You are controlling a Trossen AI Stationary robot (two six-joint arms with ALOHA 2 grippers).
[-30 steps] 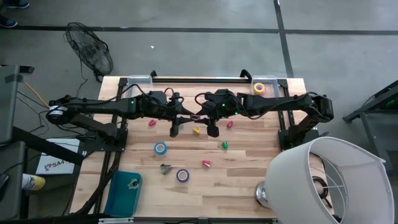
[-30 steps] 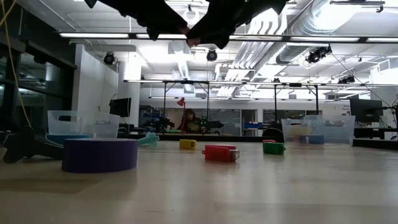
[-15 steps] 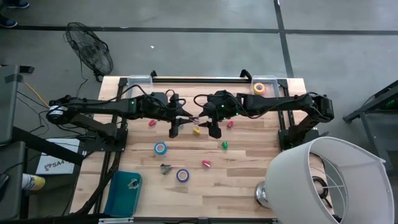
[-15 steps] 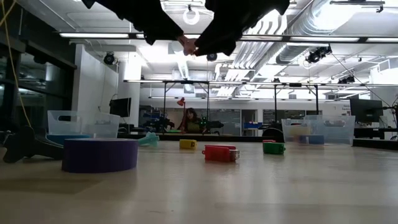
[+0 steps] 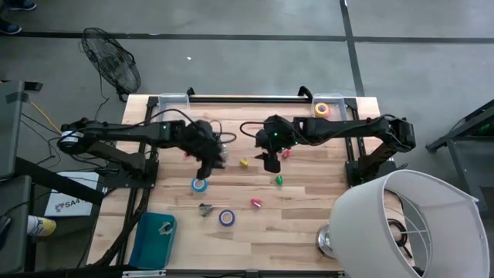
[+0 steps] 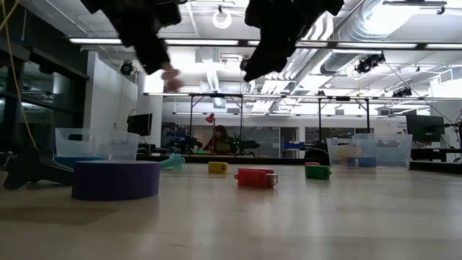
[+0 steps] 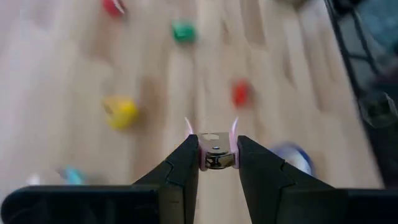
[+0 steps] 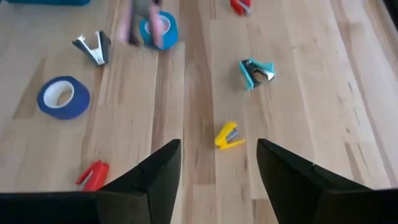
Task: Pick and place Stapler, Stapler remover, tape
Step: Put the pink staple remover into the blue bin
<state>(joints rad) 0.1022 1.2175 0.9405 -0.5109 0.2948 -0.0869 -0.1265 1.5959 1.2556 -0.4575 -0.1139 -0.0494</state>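
My left gripper [image 7: 216,163] is shut on a pink staple remover [image 7: 215,147]; it hangs above the blue tape [image 5: 199,184] left of the table's middle [image 5: 207,165]. My right gripper [image 8: 217,180] stands open in the air right of centre [image 5: 272,161], holding nothing. On the wood lie a yellow stapler [image 8: 227,135], a teal staple remover [image 8: 257,71], a grey staple remover [image 8: 93,48], a dark blue tape [image 8: 62,98], red staplers [image 8: 93,174] and a green stapler [image 5: 279,180]. In the low view the pink remover [image 6: 171,79] shows high above the purple tape [image 6: 115,179]. My left gripper pinches the pink staple remover by its metal middle [image 7: 215,160] between the two fingertips [image 7: 186,167]. Its pink wings [image 7: 234,127] stick out past the fingers. The fingers slant down toward the table. The remover is lifted clear of the table.
A teal tray [image 5: 153,238] lies at the near left corner. Clear bins stand at the far corners, the right one [image 5: 328,106] holding a yellow tape. A white lampshade [image 5: 401,224] looms over the near right corner. Bare wood [image 5: 309,220] lies near the front.
The two grippers stood tip to tip over the table's middle with the pink remover between them. My left gripper has swung away toward the left and near edge, tipping downward, and carries the remover along. My right gripper has tipped down a little and is apart from it.
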